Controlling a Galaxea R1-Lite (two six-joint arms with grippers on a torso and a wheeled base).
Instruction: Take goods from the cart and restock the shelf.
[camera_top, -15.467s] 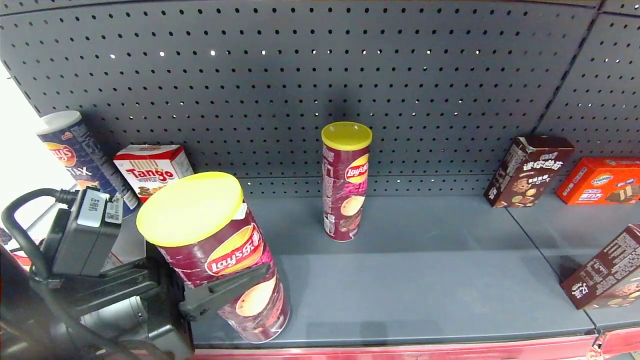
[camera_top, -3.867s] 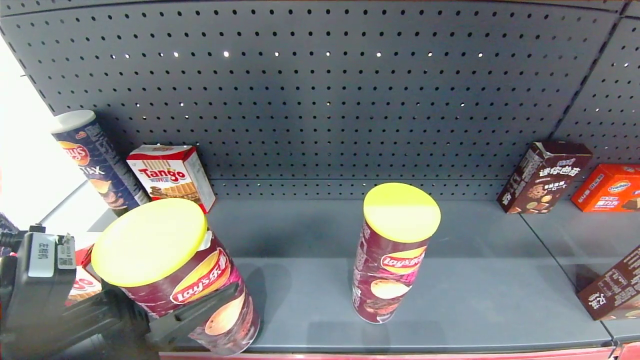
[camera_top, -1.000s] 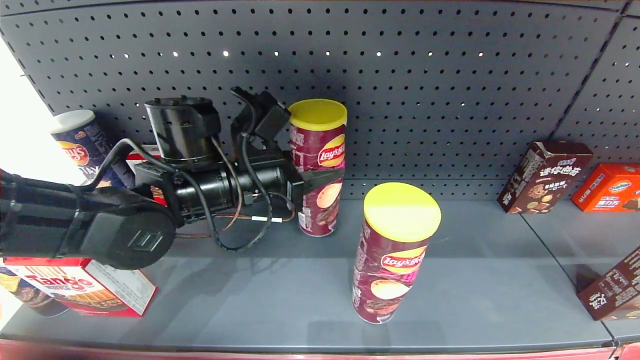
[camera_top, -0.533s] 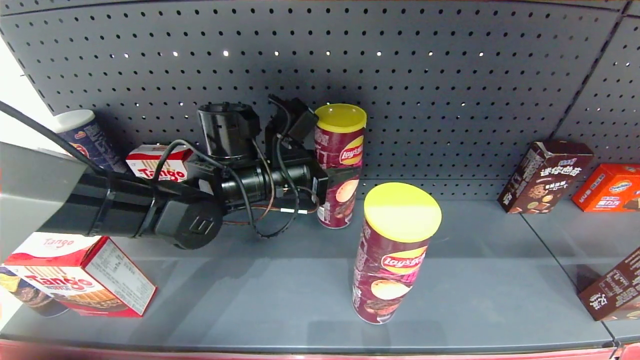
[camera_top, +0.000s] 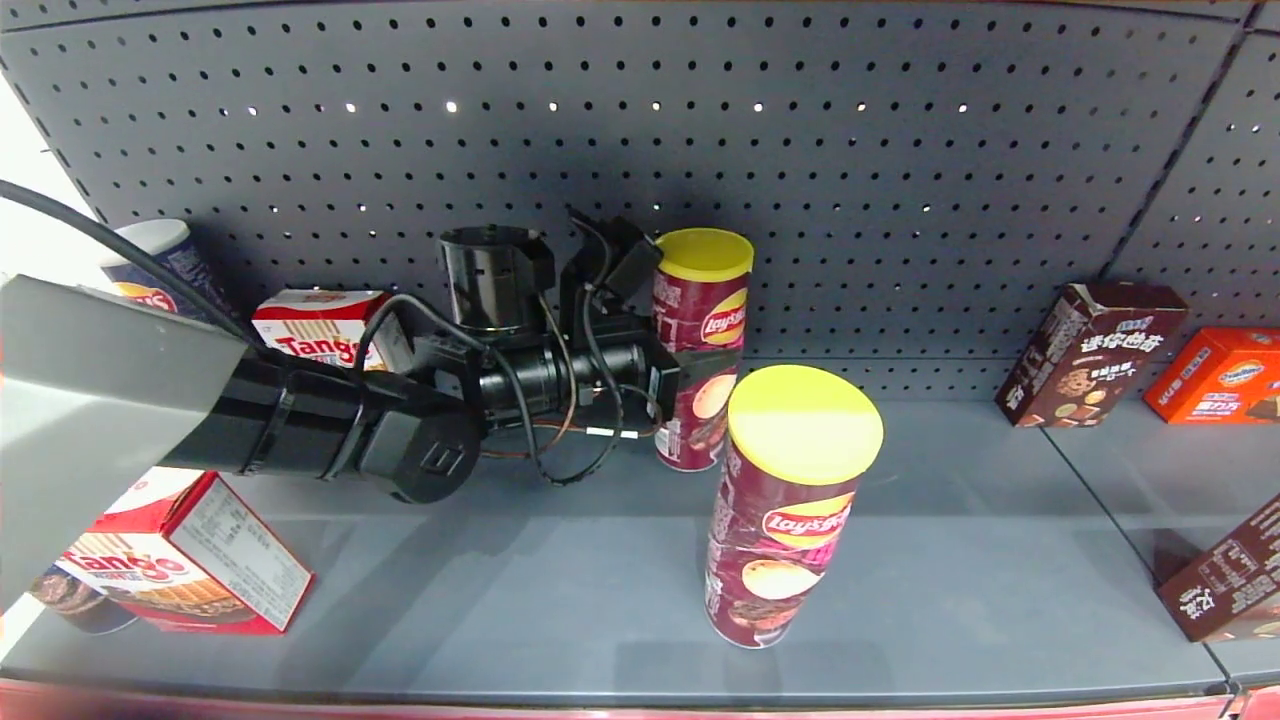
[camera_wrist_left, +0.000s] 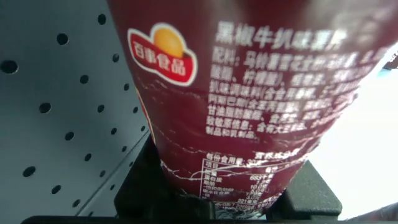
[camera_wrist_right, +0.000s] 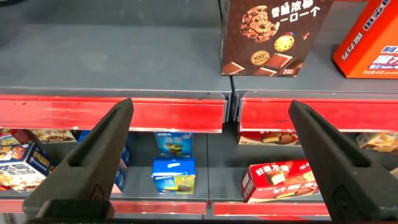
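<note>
Placing step. Left jaws were clamped across the middle of the held chip can (camera_top: 703, 300). It stood upright at the back of the shelf (camera_top: 950, 560), close to the pegboard (camera_top: 800, 200). It was behind and just left of the front chip can (camera_top: 785, 510), which stood apart near the shelf edge. Couldn't tell if the held can's base was seated on the deck. Right jaws were spread wide, holding nothing, facing the lower shelf rails (camera_wrist_right: 174, 115). Next, I'd judge: confirm base is down, open, back straight out leftward clear of the wafer box (camera_top: 320, 325), then fetch the next item.
</note>
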